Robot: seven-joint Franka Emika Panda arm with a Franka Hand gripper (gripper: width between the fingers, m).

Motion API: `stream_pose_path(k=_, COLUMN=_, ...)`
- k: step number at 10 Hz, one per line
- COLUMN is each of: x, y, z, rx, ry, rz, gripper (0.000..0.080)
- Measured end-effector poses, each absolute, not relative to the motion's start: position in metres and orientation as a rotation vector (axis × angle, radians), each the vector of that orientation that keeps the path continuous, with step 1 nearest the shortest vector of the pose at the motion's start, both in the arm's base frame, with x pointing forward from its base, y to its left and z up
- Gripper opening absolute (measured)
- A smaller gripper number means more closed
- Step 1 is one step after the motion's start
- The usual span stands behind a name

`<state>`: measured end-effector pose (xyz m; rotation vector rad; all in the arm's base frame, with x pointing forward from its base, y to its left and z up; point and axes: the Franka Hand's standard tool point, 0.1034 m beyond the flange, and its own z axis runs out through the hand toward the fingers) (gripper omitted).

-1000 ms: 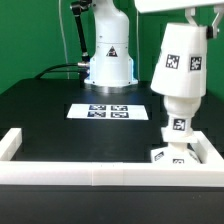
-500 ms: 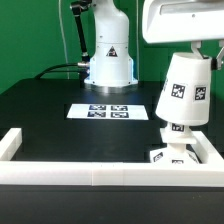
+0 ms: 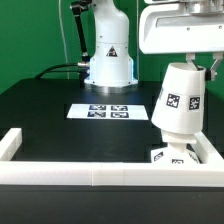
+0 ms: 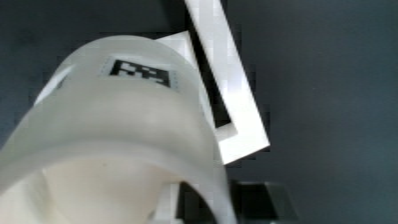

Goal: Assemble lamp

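Observation:
My gripper point(image 3: 190, 62) is shut on the narrow top of the white cup-like shade point(image 3: 178, 98), which hangs wide end down with its tags showing. The shade sits low over the bulb point(image 3: 178, 141); only the bulb's lower part shows under its rim. The flat square base point(image 3: 163, 155) lies beneath, in the corner of the rail at the exterior view's right. In the wrist view the shade point(image 4: 125, 130) fills most of the picture, with my gripper point(image 4: 228, 200) closed on its wall. The bulb and most of the base are hidden there.
The marker board point(image 3: 103, 110) lies on the black table behind the middle. The white border rail point(image 3: 100, 176) runs along the front and up both sides; it also shows in the wrist view point(image 4: 222, 70). The arm's white pedestal point(image 3: 108, 55) stands at the back.
My gripper has come down into the exterior view, carrying the shade lower. The shade now covers the bulb's head, which showed fully below it a second ago.

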<state>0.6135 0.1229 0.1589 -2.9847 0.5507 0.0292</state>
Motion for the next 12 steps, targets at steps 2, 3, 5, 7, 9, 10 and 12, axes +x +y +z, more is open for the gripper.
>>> stream_pose_path(k=2, x=0.6126, y=0.1218, z=0.1577, rx=-2.987, ry=0.542, rz=0.030, gripper=0.0045)
stream_pose_path(k=3, x=0.6122, y=0.1192, z=0.1566, rx=-2.990, ry=0.533, rz=0.029, gripper=0.0045)
stream_pose_path(k=5, x=0.6124, y=0.1176, z=0.1566, rx=-2.990, ry=0.537, rz=0.029, gripper=0.0372)
stream_pose_path(k=7, x=0.6123, y=0.1173, z=0.1563, rx=-2.990, ry=0.537, rz=0.030, gripper=0.0509)
stream_pose_path(k=9, x=0.6109, y=0.1175, z=0.1563, rx=-2.991, ry=0.537, rz=0.042, gripper=0.0685)
stream_pose_path(k=10, x=0.6098, y=0.1182, z=0.1567, rx=-2.990, ry=0.552, rz=0.056, gripper=0.0685)
stream_pose_path(k=12, x=0.6101, y=0.1180, z=0.1565, rx=-2.990, ry=0.552, rz=0.054, gripper=0.0698)
